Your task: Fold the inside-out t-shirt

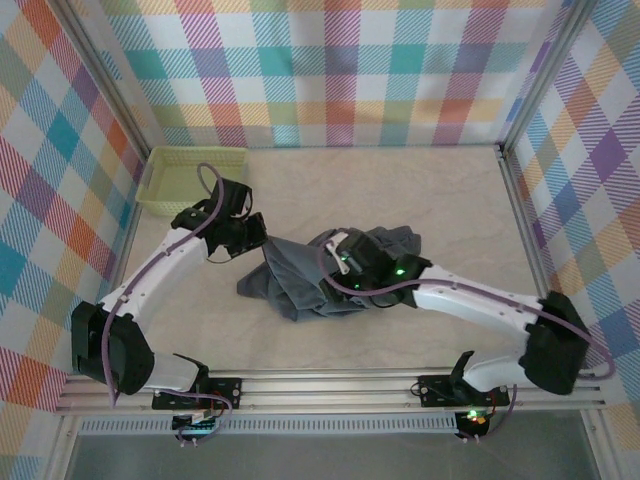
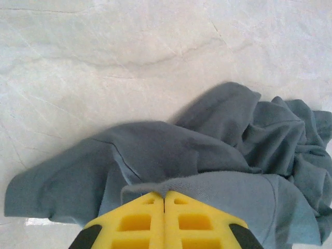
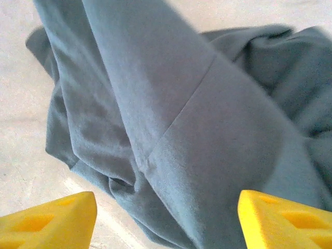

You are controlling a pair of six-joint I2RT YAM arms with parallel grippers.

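The inside-out t-shirt (image 1: 290, 285) lies crumpled in a slate blue-grey heap in the middle of the table. My left gripper (image 1: 258, 238) is at the heap's left edge. In the left wrist view its yellow jaws (image 2: 164, 198) are pressed together, pinching a fold of the t-shirt (image 2: 207, 150) at their tips. My right gripper (image 1: 345, 258) hovers over the middle of the heap. The right wrist view shows it (image 3: 167, 203) open, yellow fingertips (image 3: 78, 210) wide apart, with a seamed fold of the t-shirt (image 3: 197, 135) just beyond them and nothing gripped.
A pale yellow-green mesh basket (image 1: 190, 178) stands at the back left, behind the left arm. Bare pale tabletop (image 1: 420, 190) stretches behind and to the right of the cloth. Plaid walls close in the back and both sides.
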